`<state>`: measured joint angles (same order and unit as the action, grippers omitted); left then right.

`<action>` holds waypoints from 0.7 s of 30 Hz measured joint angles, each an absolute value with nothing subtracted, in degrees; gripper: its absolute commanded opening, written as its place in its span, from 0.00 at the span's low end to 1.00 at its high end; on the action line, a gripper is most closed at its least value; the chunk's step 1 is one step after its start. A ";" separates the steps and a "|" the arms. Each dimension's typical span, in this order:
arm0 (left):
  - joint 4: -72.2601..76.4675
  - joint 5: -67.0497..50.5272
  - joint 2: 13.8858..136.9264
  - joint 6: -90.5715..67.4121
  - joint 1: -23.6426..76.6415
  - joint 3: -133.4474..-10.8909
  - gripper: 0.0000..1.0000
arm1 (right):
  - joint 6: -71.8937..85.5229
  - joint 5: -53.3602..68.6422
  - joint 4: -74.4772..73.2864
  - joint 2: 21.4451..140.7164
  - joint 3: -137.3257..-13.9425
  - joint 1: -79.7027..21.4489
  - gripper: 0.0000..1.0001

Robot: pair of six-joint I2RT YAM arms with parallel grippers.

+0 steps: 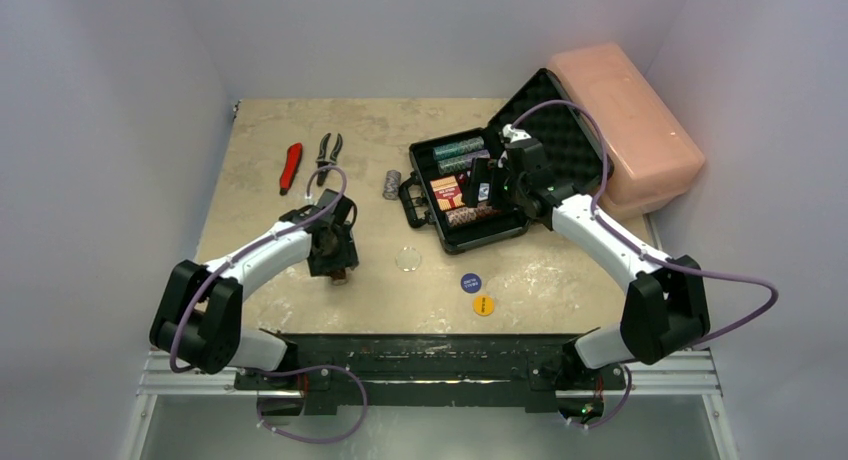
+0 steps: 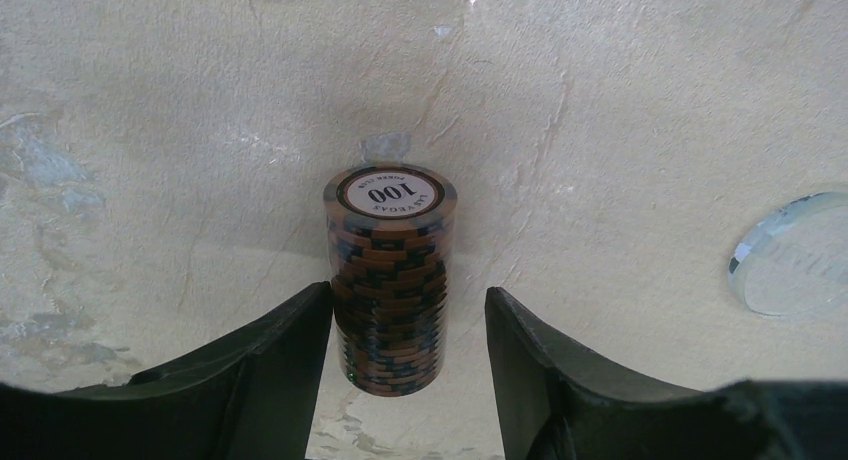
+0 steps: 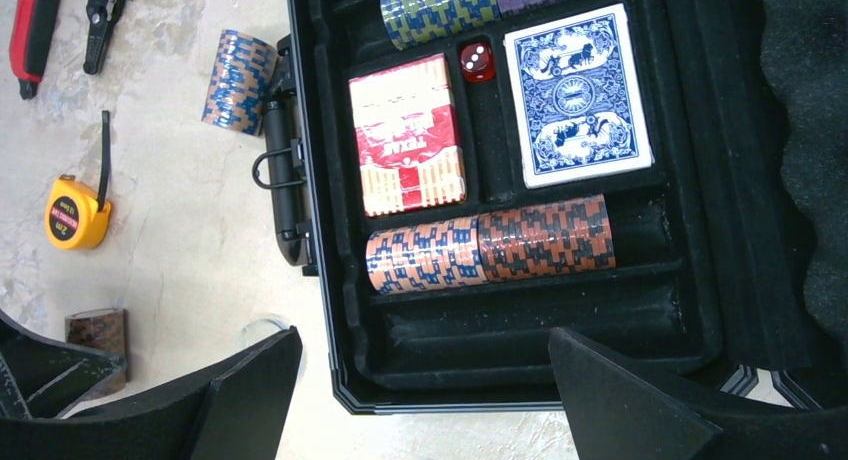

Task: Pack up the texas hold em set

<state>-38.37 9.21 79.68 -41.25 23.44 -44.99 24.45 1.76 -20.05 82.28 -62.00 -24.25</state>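
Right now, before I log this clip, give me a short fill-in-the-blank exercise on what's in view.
1. The upright chip stack standing between the fingers of the left gripper shows the number ____ on its top chip.
2. Inside the case, the red die lies between the red deck and the ____ deck.
3. The tape measure on the table is ____ in colour.

Missing words: 100; blue; yellow

Desk [image 1: 560,280] layout.
Briefcase [image 1: 452,242] right of centre; chip stack [image 1: 391,185] left of its handle; buttons [image 1: 471,282] in front; pliers [image 1: 327,150] rear left.
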 measured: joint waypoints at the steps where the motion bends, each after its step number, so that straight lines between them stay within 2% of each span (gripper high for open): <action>1: -38.13 9.23 79.81 -41.32 23.44 -44.99 0.56 | 24.45 1.91 -20.08 82.43 -62.00 -24.25 0.99; 19: -38.35 11.18 83.64 -41.82 23.44 -46.65 0.55 | 24.43 2.55 -20.08 82.50 -62.00 -24.32 0.99; 21: -38.35 11.40 83.68 -41.82 23.44 -46.81 0.53 | 24.43 2.55 -20.08 82.50 -62.00 -24.34 0.99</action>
